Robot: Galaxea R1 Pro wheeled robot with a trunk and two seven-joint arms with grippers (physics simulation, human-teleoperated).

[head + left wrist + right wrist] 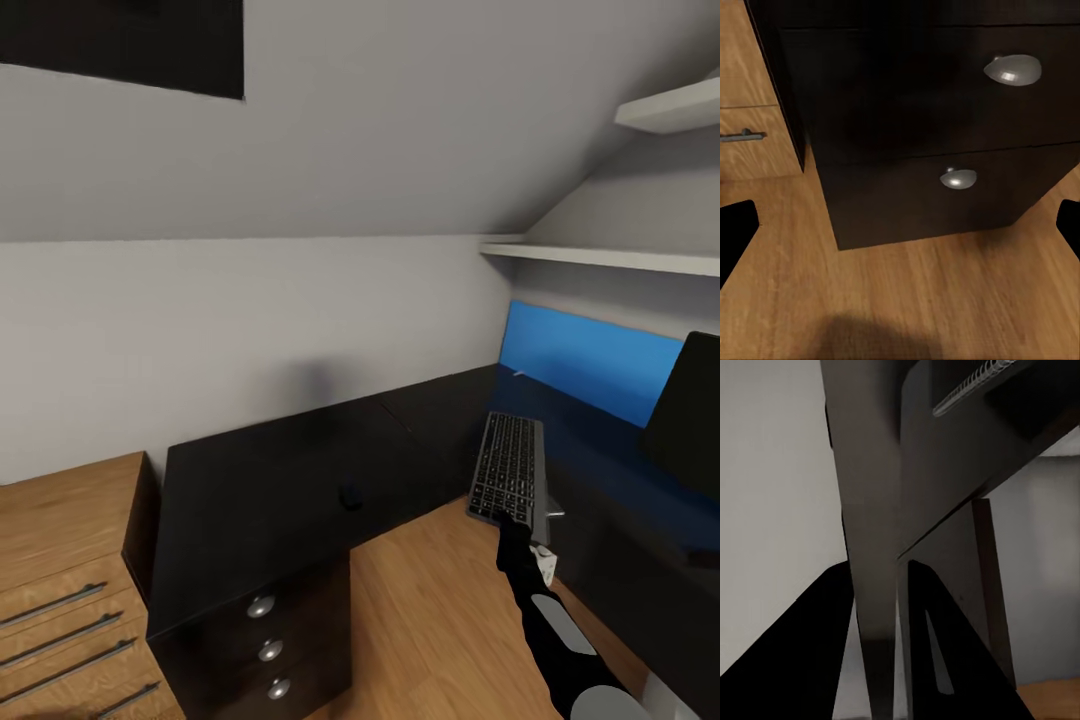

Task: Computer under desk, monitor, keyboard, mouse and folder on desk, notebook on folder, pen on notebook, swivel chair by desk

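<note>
Bench [260,470]: the long black L-shaped top runs from the drawer unit [270,640] along the wall and round toward the right. It is largely bare on the near section.

Monitor [690,420]: a dark panel shows at the right edge, standing on the bench; this part of the task looks satisfied, though little of it is visible.

Blue panel [590,360]: a bright blue surface stands behind the bench on the right. I cannot tell what it is.

Keyboard [508,468]: held by its near end in the right end effector [515,525], which is clenched on it. It hangs at the bench's inner edge, partly over the floor, so I judge it not yet placed. The right wrist view shows the fingers [922,645] closed either side of a thin grey slab.

Left end effector [900,232]: released, fingertips wide apart, pointing at the lower drawers and two round knobs [958,178] above the wooden floor.

Small dark object [350,496]: sits on the bench near its front edge; possibly the mouse, too small to confirm.

Outstanding, by my judgement: setting the keyboard beside the monitor, then mouse, folder, notebook, pen and chair.

Obstructions: the wooden cabinet [70,570] stands just beside the drawer unit; shelves [600,255] overhang the right section.
</note>
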